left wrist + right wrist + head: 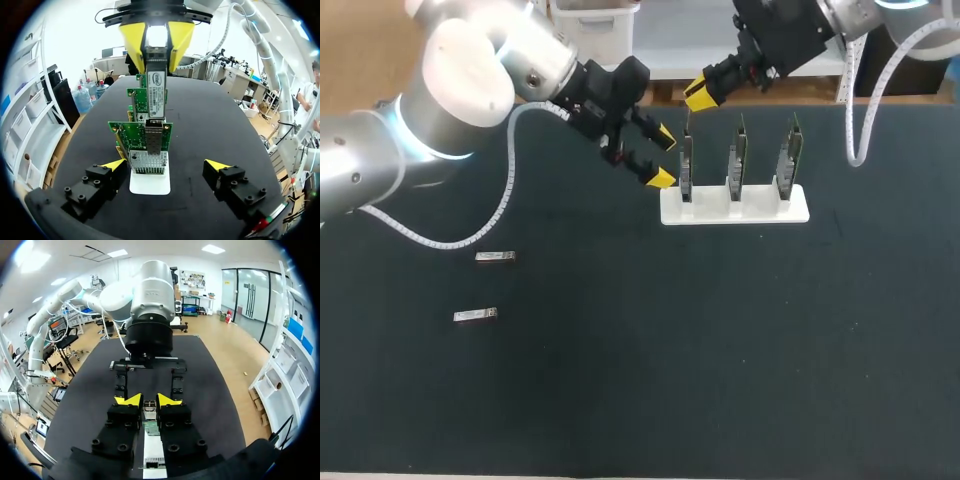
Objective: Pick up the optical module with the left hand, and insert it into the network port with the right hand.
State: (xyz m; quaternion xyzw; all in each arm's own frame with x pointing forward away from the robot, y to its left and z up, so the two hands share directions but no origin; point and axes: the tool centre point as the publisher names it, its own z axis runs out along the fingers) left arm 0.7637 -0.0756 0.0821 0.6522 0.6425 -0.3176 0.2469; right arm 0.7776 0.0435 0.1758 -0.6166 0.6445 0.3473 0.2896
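Pinching the optical module [156,90], the right jaws hang near a card [687,165]; left jaws spread wide.

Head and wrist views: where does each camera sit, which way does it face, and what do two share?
Head view: above and behind, looking down on the table; both arms enter, left gripper and right gripper near the card stand.
Left wrist view: on the left wrist, looking past its open fingers at the cards and the right gripper holding the optical module.
Right wrist view: on the right wrist, facing the left arm, fingers shut on the module.
Shared: both wrist views show the module.
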